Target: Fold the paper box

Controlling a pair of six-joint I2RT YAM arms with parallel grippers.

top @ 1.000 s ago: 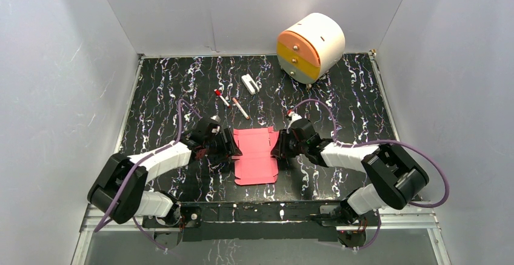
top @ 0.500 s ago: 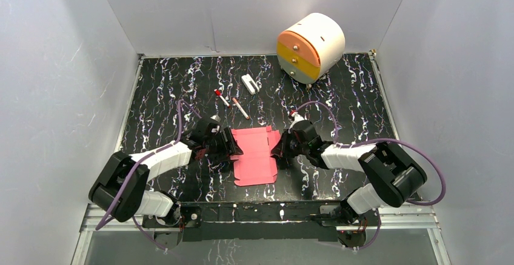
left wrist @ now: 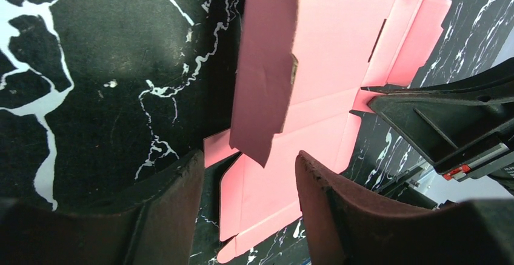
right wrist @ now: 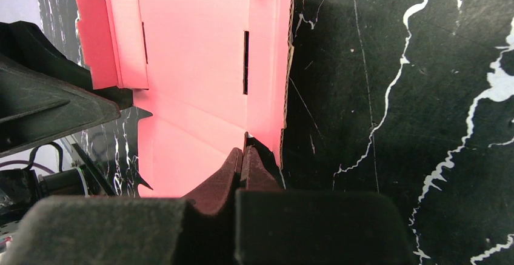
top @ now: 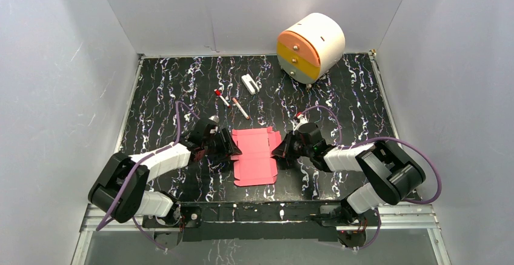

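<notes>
Fingers (left wrist: pixel 163 216) are being spread round the paper box (top: pixel 254 156) flap (left wrist: pixel 263 77) by the left gripper (left wrist: pixel 248 162), squeezed together on the right gripper (right wrist: pixel 244 156); side-folding seems underway; gentle pinching is being needed next.

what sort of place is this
Probably a robot test booth: white walls enclose a marbled tabletop, and a left arm and right arm mounted at its near edge flank a paper box.

Pens (top: pixel 240 108) lie behind paper box (top: pixel 254 156) — drawer unit (top: pixel 310 46) farther.
</notes>
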